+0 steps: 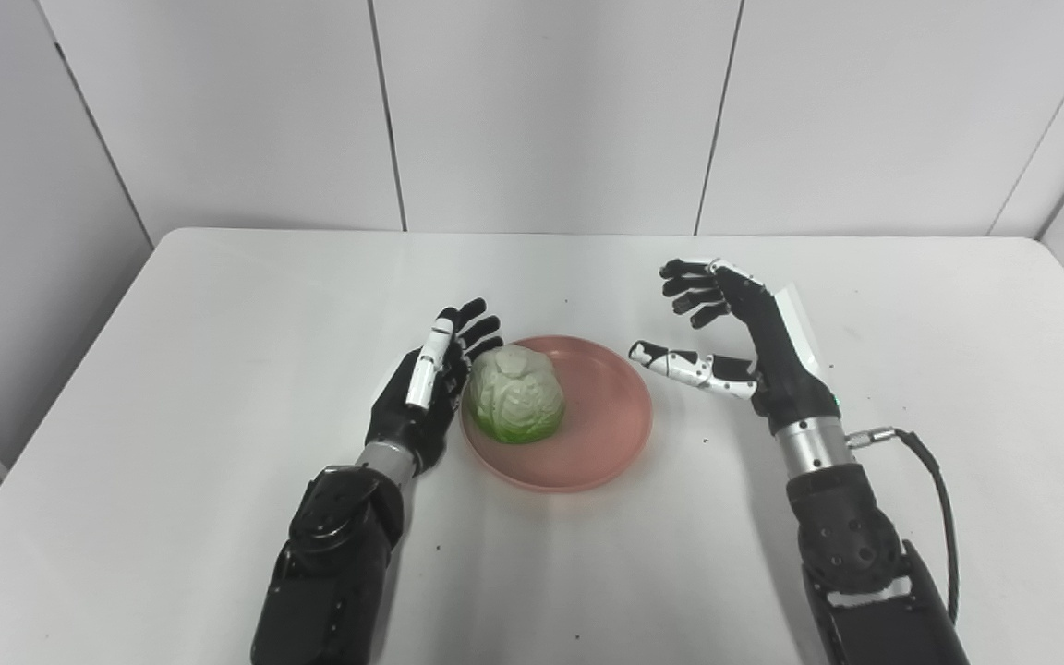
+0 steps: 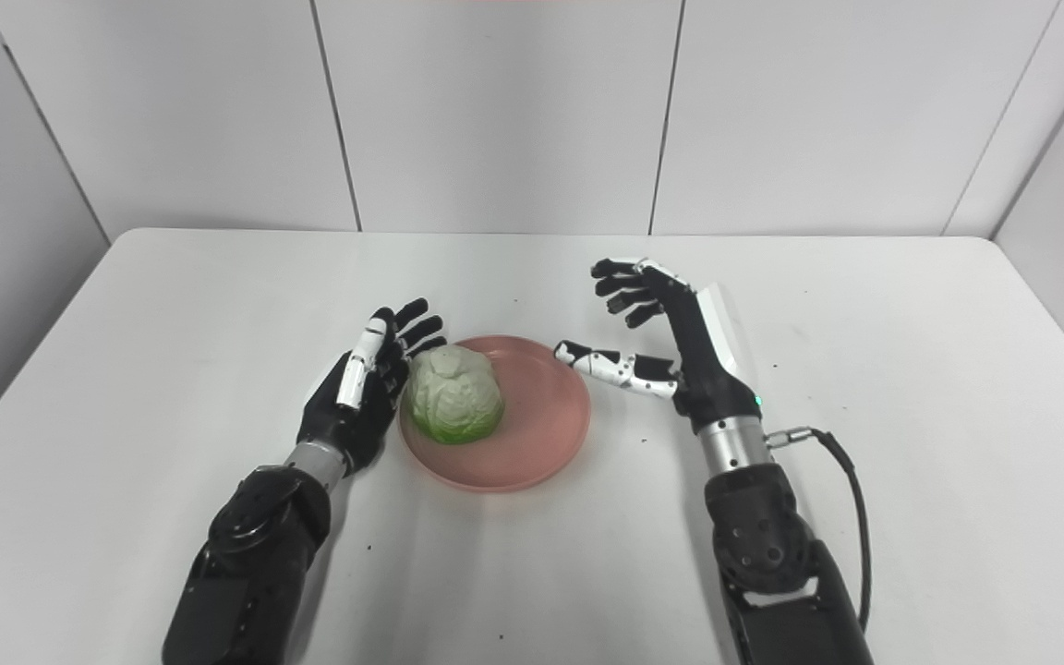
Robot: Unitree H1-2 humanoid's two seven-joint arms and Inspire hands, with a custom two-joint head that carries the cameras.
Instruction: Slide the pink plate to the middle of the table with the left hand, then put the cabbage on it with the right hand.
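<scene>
The pink plate (image 1: 606,416) lies near the middle of the white table. The pale green cabbage (image 1: 514,393) sits on the plate's left half. My left hand (image 1: 430,379) is open, fingers straight, right beside the plate's left rim and close to the cabbage. My right hand (image 1: 726,342) is open and empty, fingers curled loosely and thumb stretched toward the plate's right rim, a little apart from it. The same scene shows in the right eye view, with the cabbage (image 2: 453,395) on the plate (image 2: 541,425).
The white table (image 1: 218,305) stretches wide on both sides and ends at the back against grey wall panels. A black cable (image 1: 934,499) loops from my right wrist. A few small dark specks lie on the tabletop.
</scene>
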